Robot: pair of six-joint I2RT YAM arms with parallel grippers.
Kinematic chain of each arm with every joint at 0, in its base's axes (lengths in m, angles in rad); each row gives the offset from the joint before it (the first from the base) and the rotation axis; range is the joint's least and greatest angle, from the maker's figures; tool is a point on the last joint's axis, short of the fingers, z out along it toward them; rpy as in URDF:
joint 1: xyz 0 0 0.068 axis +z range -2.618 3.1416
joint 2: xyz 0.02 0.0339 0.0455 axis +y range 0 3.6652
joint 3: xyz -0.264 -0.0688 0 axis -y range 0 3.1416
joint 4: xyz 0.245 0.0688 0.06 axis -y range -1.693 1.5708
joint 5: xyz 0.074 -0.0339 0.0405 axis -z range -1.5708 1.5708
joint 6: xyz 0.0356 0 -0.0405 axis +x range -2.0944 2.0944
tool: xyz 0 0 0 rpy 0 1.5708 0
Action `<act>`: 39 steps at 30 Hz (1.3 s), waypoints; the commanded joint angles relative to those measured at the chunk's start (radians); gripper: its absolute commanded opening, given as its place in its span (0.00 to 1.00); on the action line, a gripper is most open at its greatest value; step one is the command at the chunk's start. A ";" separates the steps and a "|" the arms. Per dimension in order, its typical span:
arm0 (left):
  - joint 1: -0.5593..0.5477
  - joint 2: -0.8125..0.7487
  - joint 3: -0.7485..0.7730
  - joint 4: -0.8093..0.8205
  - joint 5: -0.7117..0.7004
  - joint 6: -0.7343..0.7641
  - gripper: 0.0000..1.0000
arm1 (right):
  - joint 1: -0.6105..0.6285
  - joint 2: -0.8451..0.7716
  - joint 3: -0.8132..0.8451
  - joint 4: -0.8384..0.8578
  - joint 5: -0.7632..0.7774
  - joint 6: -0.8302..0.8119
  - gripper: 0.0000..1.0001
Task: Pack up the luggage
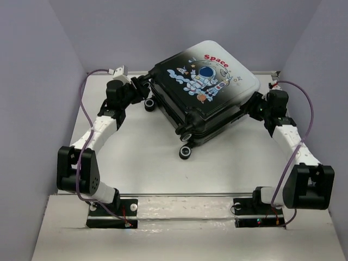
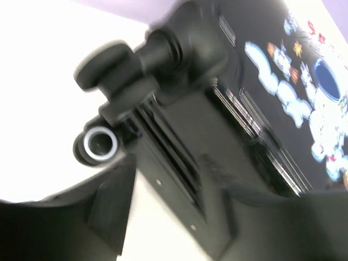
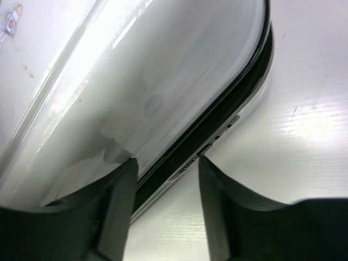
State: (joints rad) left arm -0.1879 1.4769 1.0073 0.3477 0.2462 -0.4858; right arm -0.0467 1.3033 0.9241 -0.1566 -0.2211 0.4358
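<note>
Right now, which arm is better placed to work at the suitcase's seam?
Probably right: the right pincer straddles the luggage seam at its white end; the left pincer faces the wheels.

i seem to be driving a lab test cell: bare lavender walls (image 1: 32, 81) enclose the white table (image 1: 147, 163) on left, back and right, and a metal rail (image 1: 185, 196) spans the lower frame.

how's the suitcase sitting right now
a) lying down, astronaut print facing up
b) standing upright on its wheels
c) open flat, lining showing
a: in the top view the luggage lies on the table with its shells together, the astronaut print up and its wheels sticking out sideways.
</note>
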 commanded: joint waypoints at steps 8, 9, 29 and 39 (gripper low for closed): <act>0.087 0.060 0.254 -0.228 -0.018 0.214 0.99 | 0.253 -0.344 -0.165 0.058 -0.195 0.046 0.98; 0.087 0.043 0.240 -0.213 -0.009 0.204 0.99 | 0.313 -0.422 -0.183 0.064 -0.161 0.088 0.99; 0.085 -0.181 0.090 -0.213 0.087 0.159 0.99 | 0.847 -0.167 -0.243 0.436 0.143 0.357 1.00; 0.085 -0.187 0.063 -0.199 0.122 0.151 0.99 | 0.847 -0.018 -0.209 0.647 0.241 0.391 1.00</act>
State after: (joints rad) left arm -0.1028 1.3106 1.0832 0.1070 0.3340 -0.3412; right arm 0.7937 1.2648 0.6601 0.3077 -0.0669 0.8108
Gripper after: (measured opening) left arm 0.986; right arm 0.995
